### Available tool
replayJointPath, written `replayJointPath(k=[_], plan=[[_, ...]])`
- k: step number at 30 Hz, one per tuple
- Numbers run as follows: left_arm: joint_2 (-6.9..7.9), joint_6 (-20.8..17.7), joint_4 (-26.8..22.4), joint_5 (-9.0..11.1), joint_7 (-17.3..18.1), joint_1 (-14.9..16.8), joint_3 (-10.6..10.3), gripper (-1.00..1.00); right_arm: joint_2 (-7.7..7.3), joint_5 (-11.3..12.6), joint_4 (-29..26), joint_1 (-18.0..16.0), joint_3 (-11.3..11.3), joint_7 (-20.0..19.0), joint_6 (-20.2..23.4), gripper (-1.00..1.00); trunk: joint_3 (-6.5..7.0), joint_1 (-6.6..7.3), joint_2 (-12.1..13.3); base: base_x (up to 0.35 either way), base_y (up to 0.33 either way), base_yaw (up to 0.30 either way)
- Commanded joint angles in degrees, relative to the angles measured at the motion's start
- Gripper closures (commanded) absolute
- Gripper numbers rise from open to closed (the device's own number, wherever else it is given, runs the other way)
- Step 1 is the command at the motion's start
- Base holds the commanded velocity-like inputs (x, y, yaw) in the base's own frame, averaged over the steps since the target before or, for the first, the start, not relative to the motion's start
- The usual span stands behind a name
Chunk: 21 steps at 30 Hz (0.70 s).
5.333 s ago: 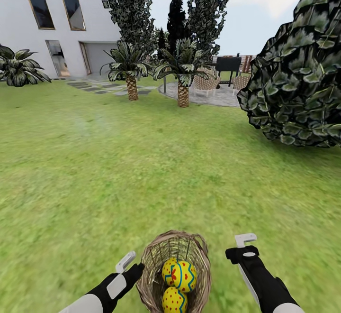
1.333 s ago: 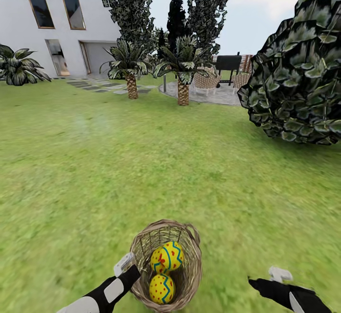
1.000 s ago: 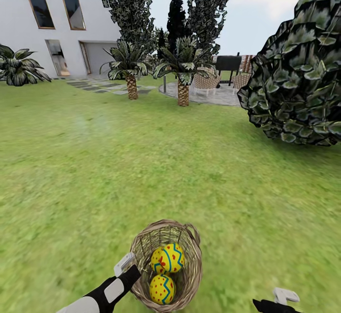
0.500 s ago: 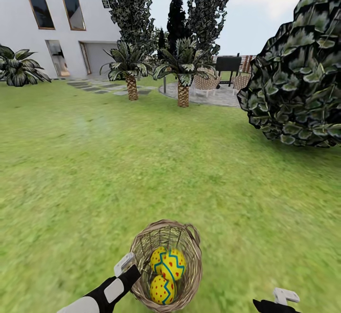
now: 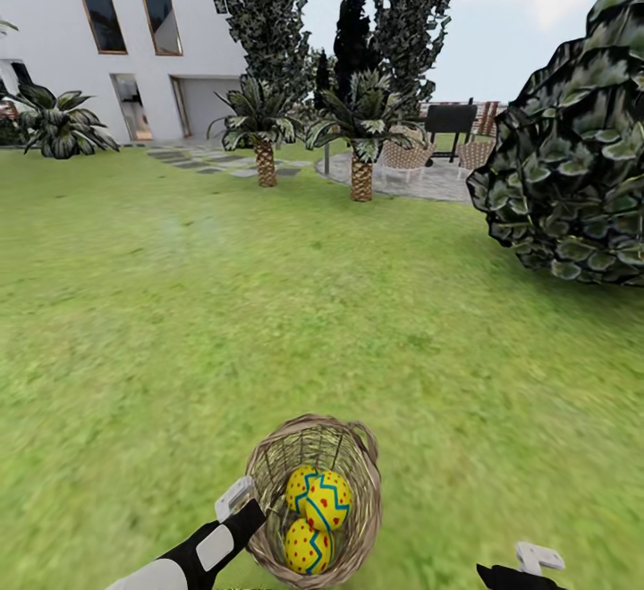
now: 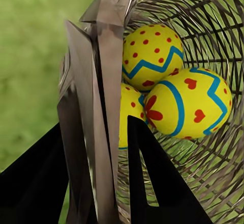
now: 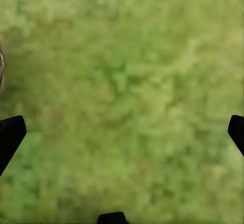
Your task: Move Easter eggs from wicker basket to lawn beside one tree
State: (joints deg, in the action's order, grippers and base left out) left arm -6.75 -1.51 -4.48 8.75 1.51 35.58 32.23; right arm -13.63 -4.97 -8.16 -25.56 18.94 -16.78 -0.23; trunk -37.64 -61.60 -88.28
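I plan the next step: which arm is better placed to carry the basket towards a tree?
Probably left: the left gripper is shut on the wicker basket rim, eggs inside; the right gripper hangs open over grass.

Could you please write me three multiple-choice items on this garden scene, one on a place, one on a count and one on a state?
1. Where are the Easter eggs?
A. Inside the wicker basket
B. On the paving
C. In the right gripper

2. How many eggs does the left wrist view show?
A. One
B. Three
C. Five

3. What is the left gripper doing?
A. Hanging open over bare grass
B. Closed on an egg
C. Closed on the basket's rim

Answers:
1. A: the Easter eggs lie within the wicker basket, which is held above the lawn.
2. B: three yellow eggs sit together in the weave.
3. C: the left gripper has its fingers pinched on the woven wall, while the right gripper is spread wide over grass.
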Motion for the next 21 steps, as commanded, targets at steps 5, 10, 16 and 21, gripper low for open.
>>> replayJointPath(k=[5,10,16,21], plan=[[-0.02,-0.2,-0.1,0.7,0.2,0.0,0.1,1.0,0.01,-0.5,0.0,0.0,0.5,-0.3,0.0,-1.0,0.57,1.11,2.0,0.0,0.0,0.22],[-0.02,-0.2,-0.1,0.7,0.2,0.0,0.1,1.0,0.0,-0.5,0.0,0.0,0.5,-0.3,0.0,-1.0,1.18,2.21,4.0,0.0,0.0,0.221],[-0.02,-0.2,-0.1,0.7,0.2,0.0,0.1,1.0,0.01,-0.5,0.0,0.1,0.5,-0.3,0.0,-1.0,1.91,3.53,6.4,0.0,0.0,0.221],[-0.02,-0.2,-0.1,0.7,0.2,0.0,0.1,1.0,0.01,-0.5,0.0,0.1,0.5,-0.3,0.0,-1.0,2.53,4.62,8.4,0.0,0.0,0.221]])
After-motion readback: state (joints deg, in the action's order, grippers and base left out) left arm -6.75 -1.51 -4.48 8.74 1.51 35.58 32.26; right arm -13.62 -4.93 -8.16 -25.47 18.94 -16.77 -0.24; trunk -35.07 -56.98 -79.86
